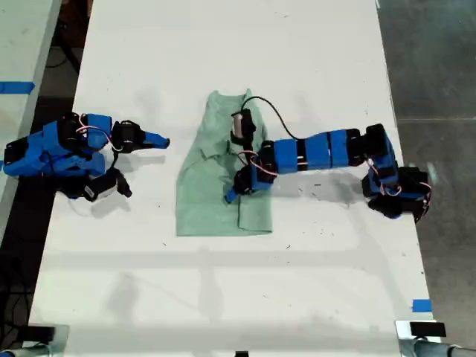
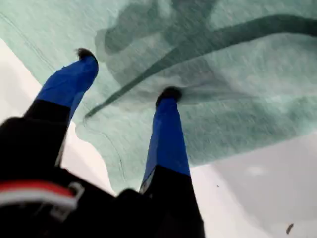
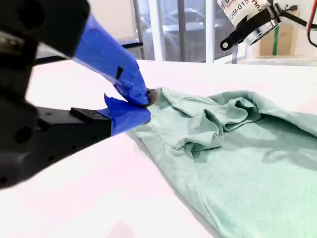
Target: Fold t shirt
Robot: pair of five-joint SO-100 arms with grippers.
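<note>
The white table (image 1: 320, 297) fills most of the exterior view. The t shirt (image 1: 212, 201) lies near the middle of the table. Its narrow end points to the table edge at the top of the exterior view, and its wide hem points to the opposite edge. The fabric is mostly flat, with wrinkles and a turned-over part along the side at the exterior view's right.

My first gripper (image 1: 232, 195) reaches over the shirt from the exterior view's right. It is released, with the jaws spread, and both dark fingertips (image 2: 171, 94) are just above the green fabric.

My second gripper (image 1: 160, 139) is at the exterior view's left, above bare table near the shirt but apart from it. It is clenched, and nothing is seen between the jaws.
</note>
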